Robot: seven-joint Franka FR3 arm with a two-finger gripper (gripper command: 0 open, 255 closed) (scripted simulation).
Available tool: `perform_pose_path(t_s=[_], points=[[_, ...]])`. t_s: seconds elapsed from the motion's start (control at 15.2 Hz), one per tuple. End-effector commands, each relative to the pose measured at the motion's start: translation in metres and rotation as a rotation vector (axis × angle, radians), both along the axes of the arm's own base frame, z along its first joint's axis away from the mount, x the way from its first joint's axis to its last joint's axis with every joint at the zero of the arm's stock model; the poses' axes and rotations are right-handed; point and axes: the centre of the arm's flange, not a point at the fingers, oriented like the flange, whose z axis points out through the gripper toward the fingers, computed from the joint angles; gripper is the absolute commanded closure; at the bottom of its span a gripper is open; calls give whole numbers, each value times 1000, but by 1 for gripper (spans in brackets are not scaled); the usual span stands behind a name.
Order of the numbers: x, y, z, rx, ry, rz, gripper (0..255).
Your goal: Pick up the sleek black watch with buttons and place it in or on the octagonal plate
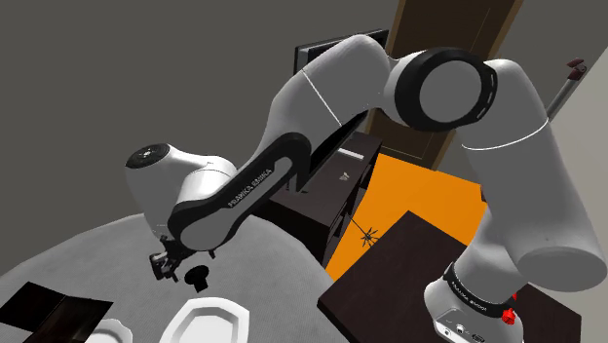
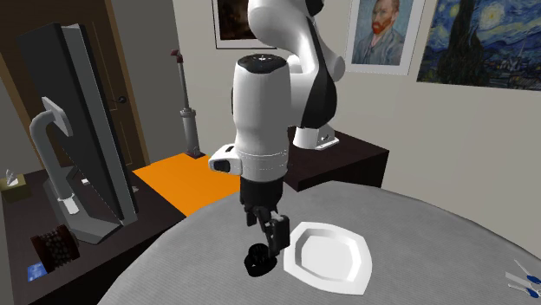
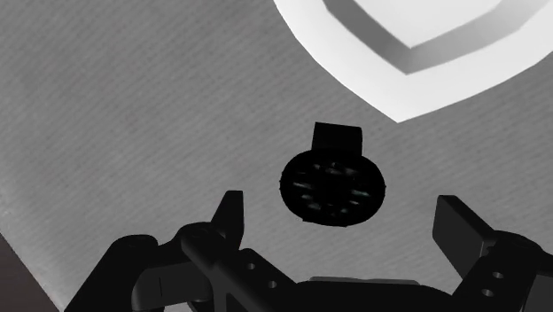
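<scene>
Watch (image 3: 332, 184) — one, black and round — lay on the grey counter (image 3: 133, 106) directly under the pincer (image 3: 341, 214), which hung just above it with its fingers spread wide and nothing in their hold. By my reading the grasp was not yet made, so lifting and carrying were all left — the one white octagonal plate (image 3: 354, 62) sat bare just beyond the watch from the pincer.

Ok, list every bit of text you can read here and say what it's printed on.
"FRANKA EMIKA": white letters on the arm's dark forearm strip.
Lettering on the arm's base ring: too small to read.
Marks on the watch dial: too blurred to read.
</scene>
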Motion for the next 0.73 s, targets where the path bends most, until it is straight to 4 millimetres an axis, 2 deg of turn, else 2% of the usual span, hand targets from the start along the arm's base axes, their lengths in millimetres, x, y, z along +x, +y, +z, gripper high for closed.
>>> perform_pose_path(t_s=[0.0, 0.4, 0.66], points=[[3, 4, -10, -2, -2, -1, 0], [3, 2, -45, -2, -2, -1, 0], [3, 2, -45, -2, -2, -1, 0]])
